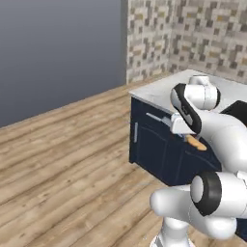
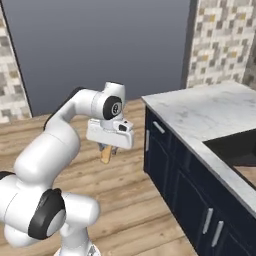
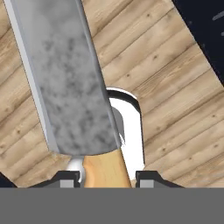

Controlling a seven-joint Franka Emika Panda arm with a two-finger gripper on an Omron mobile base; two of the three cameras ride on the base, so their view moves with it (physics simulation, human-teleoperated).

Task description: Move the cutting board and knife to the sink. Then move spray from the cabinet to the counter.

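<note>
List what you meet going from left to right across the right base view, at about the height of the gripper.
Robot arm → gripper shut on the knife, orange handle hanging below it over the wooden floor → navy drawers → marble counter → black sink.

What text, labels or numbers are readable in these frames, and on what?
None readable.
knife: grey mottled blade and orange handle, no marking.
gripper: white housing with a small dark patch, too small to read anything.
counter: marble veining only.
drawers: plain navy fronts with silver handles, no labels.
</note>
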